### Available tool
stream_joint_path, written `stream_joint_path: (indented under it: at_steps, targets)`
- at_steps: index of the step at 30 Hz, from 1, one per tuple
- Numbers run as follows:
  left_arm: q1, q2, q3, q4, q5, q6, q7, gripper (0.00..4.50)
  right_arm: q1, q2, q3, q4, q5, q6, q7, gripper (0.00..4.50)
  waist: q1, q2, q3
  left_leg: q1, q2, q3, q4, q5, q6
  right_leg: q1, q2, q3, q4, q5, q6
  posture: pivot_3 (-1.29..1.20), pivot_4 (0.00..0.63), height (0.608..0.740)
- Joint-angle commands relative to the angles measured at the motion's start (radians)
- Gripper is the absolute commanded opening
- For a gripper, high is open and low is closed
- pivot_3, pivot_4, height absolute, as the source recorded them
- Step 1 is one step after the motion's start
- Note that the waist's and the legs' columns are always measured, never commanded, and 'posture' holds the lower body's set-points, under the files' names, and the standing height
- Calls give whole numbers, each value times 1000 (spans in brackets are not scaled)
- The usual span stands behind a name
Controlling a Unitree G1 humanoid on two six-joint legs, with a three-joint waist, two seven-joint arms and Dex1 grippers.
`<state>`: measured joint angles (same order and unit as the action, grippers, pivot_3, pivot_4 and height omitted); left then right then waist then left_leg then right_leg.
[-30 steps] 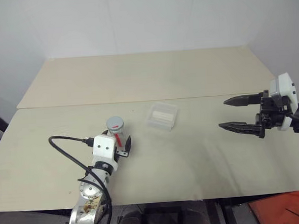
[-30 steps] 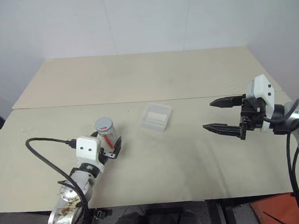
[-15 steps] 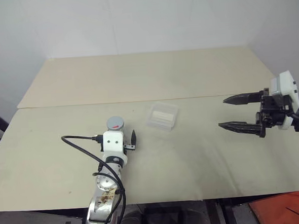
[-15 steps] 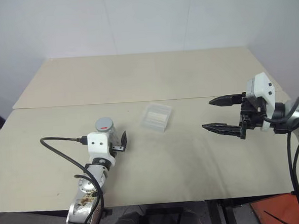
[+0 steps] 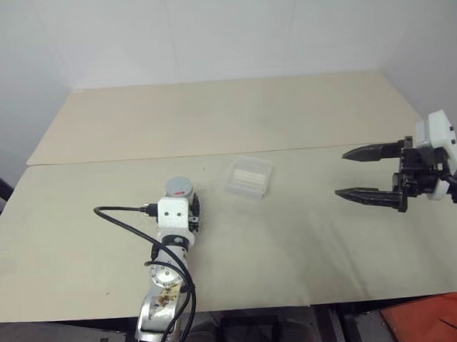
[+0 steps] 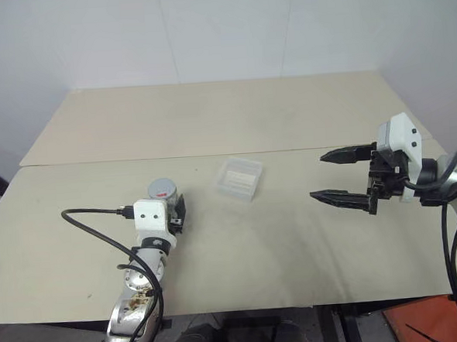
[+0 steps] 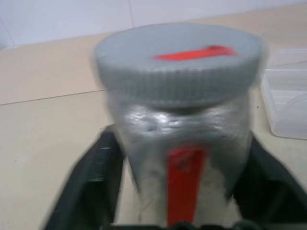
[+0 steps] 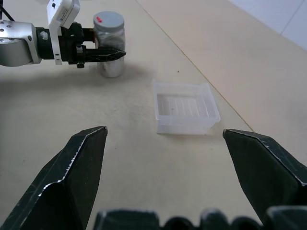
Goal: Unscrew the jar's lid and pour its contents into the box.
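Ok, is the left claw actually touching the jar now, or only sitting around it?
Touching. In the left wrist view both black fingers press against the sides of the jar, below the lid, with no gap visible on either side.

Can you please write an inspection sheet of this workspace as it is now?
Surface: beige table, two boards meeting at a seam.
Job's things: jar upright, lid on; box beside it, apart, looks empty.
Clutter: nothing seen.
Grippers: left gripper shut on jar, below the lid; right gripper open, in the air, holding nothing.
Cables: black cable looping from left wrist.
Surroundings: white wall behind.
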<state>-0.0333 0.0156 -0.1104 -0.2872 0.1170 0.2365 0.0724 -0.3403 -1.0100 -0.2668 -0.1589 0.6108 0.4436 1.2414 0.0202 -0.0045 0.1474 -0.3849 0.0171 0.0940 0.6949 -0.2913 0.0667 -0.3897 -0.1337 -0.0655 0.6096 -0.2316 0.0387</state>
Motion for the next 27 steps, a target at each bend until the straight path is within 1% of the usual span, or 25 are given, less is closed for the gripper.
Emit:
stream_joint_path:
  at_steps: [1, 4, 5, 8, 10, 11, 12, 15, 17, 19, 21, 23, 27]
  targets:
    - [-19, 1, 3, -7, 12, -43, 2, 1926, -3, -11, -47, -40, 23, 1, -6, 4500, 0, 0, 0, 0, 0, 0, 0, 0, 0, 0, 0, 0, 0, 0, 0, 0, 150, 740]
    - [-32, 26, 23, -11, -9, -39, -32, 1926, -14, 6, -40, -59, 40, 9, -22, 4500, 0, 0, 0, 0, 0, 0, 0, 0, 0, 0, 0, 0, 0, 0, 0, 0, 150, 740]
    - [-39, 48, 32, -18, -22, -35, -61, 1926, -23, 17, -34, -69, 48, 16, -33, 4500, 0, 0, 0, 0, 0, 0, 0, 0, 0, 0, 0, 0, 0, 0, 0, 0, 150, 740]
    - [-75, 156, 82, -60, -114, 25, -216, 1926, -60, 54, -17, -102, 89, 44, -72, 4500, -6, 0, 0, 0, 0, 0, 0, 0, 0, -1, 0, 0, 1, 0, 0, 0, 150, 740]
    - [-118, 256, 140, -94, -235, 126, -355, 1926, -98, 92, 2, -121, 116, 77, -112, 4500, -11, 0, 0, -1, 0, 0, 0, 1, -1, -2, 0, 0, 1, 0, 0, 0, 150, 740]
    - [-142, 314, 170, -102, -289, 152, -425, 1926, -118, 112, 17, -128, 119, 87, -131, 4500, -13, 0, 0, -1, 0, 0, 0, 3, -5, -2, 0, 0, 1, 0, 0, 0, 150, 740]
    - [-172, 360, 206, -111, -364, 216, -482, 1926, -136, 131, 31, -134, 124, 98, -149, 4500, -13, 0, 0, -1, 1, 0, 0, 4, -7, -2, 0, 0, 2, 0, 0, 0, 150, 740]
    - [-268, 484, 291, -91, -555, 354, -637, 1926, -202, 193, 78, -138, 136, 146, -212, 4500, -11, 0, 0, -2, 0, 0, 0, 4, -8, -3, 1, -1, 1, 0, 0, 0, 150, 740]
    - [-321, 568, 307, -53, -640, 392, -770, 1926, -251, 239, 116, -136, 137, 170, -247, 4500, -10, 0, 0, -3, 0, 0, 1, 5, -8, -3, 1, -2, 2, 0, 0, 0, 150, 740]
    - [-373, 634, 292, -5, -693, 418, -888, 1926, -305, 284, 154, -135, 133, 190, -281, 4500, -8, 0, 0, -4, 0, 0, 0, 6, -9, -4, 2, -3, 3, 0, 0, 0, 150, 740]
    - [-432, 674, 258, 55, -713, 402, -996, 1926, -367, 331, 189, -130, 133, 216, -315, 4500, -9, 0, 0, -4, -1, 0, 0, 6, -10, -4, 3, -3, 3, 0, 0, 0, 150, 740]
    - [-508, 685, 219, 131, -722, 398, -1084, 1926, -433, 382, 227, -115, 124, 241, -352, 4500, -9, 0, 0, -5, -1, 1, 0, 6, -10, -5, 4, -3, 3, 0, 0, 0, 150, 740]
    - [-646, 638, 138, 266, -698, 355, -1183, 1926, -534, 470, 296, -88, 91, 282, -420, 4500, -9, 0, 0, -6, -2, 1, 0, 7, -12, -6, 5, -4, 4, 0, 0, 0, 150, 740]
